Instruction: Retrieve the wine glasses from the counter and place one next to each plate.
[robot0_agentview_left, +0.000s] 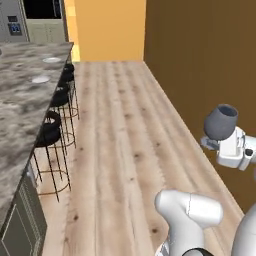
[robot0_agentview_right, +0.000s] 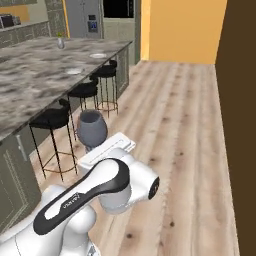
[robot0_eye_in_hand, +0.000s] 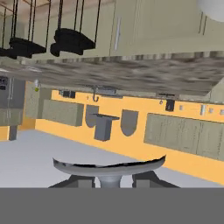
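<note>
Jaws closed on the stem of a wine glass (robot0_agentview_left: 220, 121); the grip itself is hidden behind the bowl, so this is read from the glass riding upright on the gripper (robot0_agentview_left: 223, 137) at the right edge of the left base view. In the right base view the same glass (robot0_agentview_right: 91, 129) sits left of centre, directly above the white hand. Bowl grey-blue, rounded, rim up. In the hand view the glass base (robot0_eye_in_hand: 109, 167) crosses the bottom centre as a thin curved disc, between the finger tips.

Glass is in the air over the wood floor (robot0_agentview_left: 120, 150), well apart from any surface. Not touching the island.

Island (robot0_agentview_left: 20, 100) runs along the left of both base views, black stools (robot0_agentview_right: 52, 119) tucked at its edge. Two white plates lie on it: near plate (robot0_agentview_right: 73, 71) and far plate (robot0_agentview_right: 98, 55), both in the upper left of the right base view; also seen in the upper left of the left base view, near plate (robot0_agentview_left: 40, 79) and far plate (robot0_agentview_left: 51, 60). No glass stands beside either plate, as far as these views show. Small vase (robot0_agentview_right: 60, 43) further back on the island, apart from the plates.

Progress, judged: first glass picked up and in transit, neither placement done. Left to do: set this glass beside one plate, fetch the second glass, set it beside the other plate. Second glass not located.
</note>
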